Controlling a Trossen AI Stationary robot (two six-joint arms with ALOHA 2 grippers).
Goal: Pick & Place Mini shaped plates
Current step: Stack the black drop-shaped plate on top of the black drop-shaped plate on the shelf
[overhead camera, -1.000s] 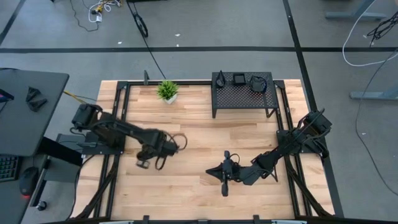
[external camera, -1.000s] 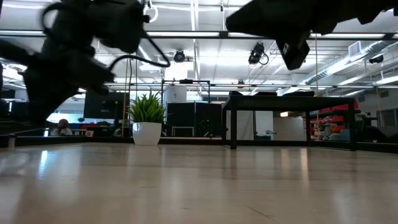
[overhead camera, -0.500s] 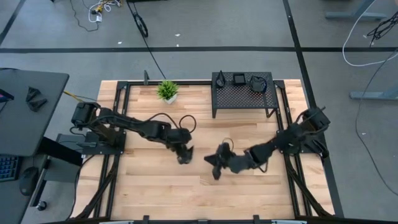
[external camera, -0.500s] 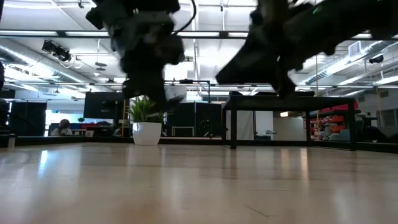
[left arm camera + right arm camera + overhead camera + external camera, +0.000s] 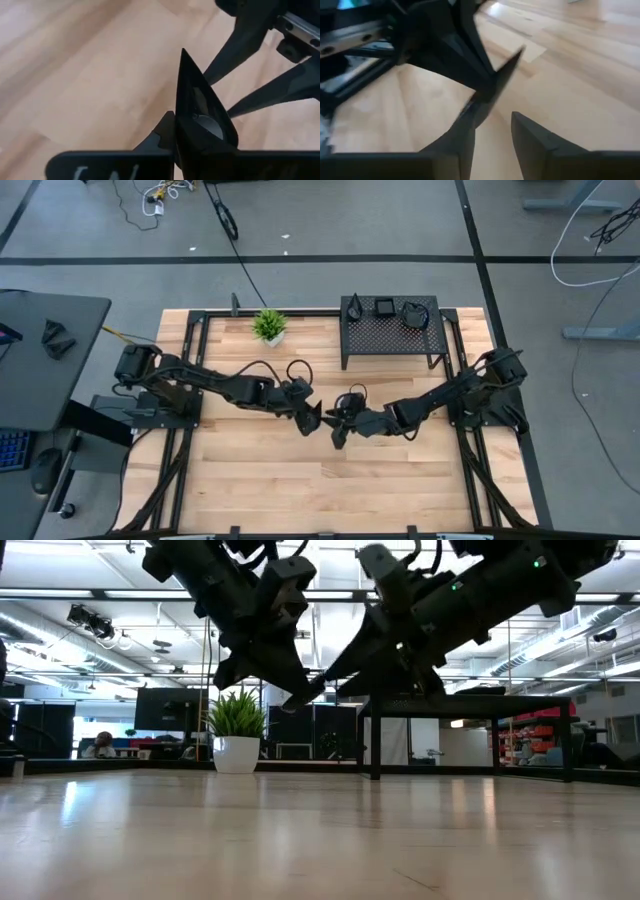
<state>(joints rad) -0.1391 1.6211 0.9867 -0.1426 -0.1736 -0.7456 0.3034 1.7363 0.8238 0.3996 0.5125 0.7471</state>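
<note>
**While three plates sit on the rack, a fourth is still in the air**

Three plates (image 5: 384,307) lie on top of the rack (image 5: 390,340), so those count as placed. One teardrop plate (image 5: 200,107) is up off the table, just in front of the rack's left end, clamped edge-on in the left gripper (image 5: 310,418). The right gripper (image 5: 338,425) meets it nose to nose there, its fingers (image 5: 535,142) spread apart with the plate's tip by them, gripping nothing. Judged: mid-handover, this plate not yet placed.

Hard to tell:
- which way the handover goes
- whether the right fingers touch the plate
- shapes of the rack plates, too small
- any more plates; none show on the table in front of the rack
</note>
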